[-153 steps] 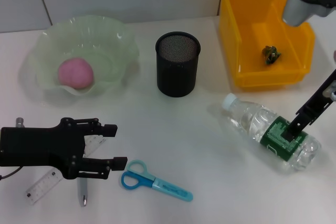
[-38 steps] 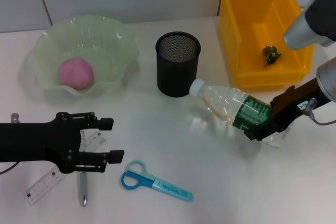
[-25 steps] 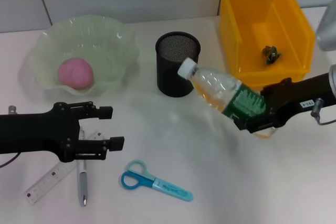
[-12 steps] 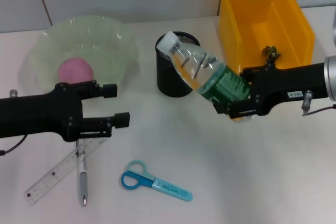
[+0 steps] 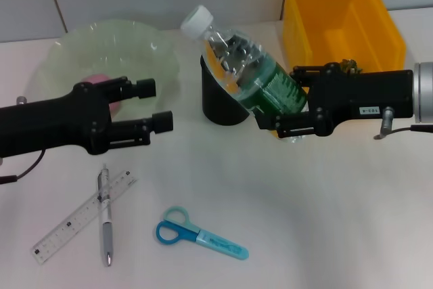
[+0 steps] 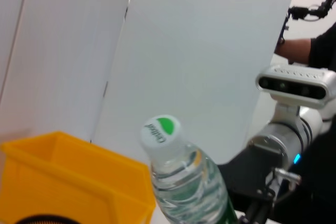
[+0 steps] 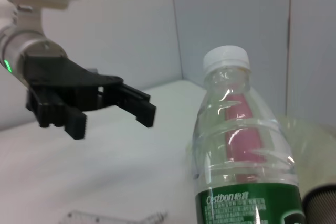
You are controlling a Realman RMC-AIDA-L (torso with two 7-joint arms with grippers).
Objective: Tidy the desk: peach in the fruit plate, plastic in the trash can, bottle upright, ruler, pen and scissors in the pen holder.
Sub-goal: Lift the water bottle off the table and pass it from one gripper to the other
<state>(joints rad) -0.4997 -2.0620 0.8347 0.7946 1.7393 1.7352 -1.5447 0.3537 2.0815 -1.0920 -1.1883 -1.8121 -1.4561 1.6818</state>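
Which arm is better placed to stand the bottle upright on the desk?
Right: the right gripper already grips the tilted bottle. The left gripper is open, apart from it.

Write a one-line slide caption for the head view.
Right gripper holds the bottle tilted above the desk; left gripper waits open.

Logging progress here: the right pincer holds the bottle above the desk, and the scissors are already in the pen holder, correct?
Not quite. The right pincer does hold the bottle above the desk, but the scissors lie flat on the desk, well apart from the pen holder. The head view shows this.
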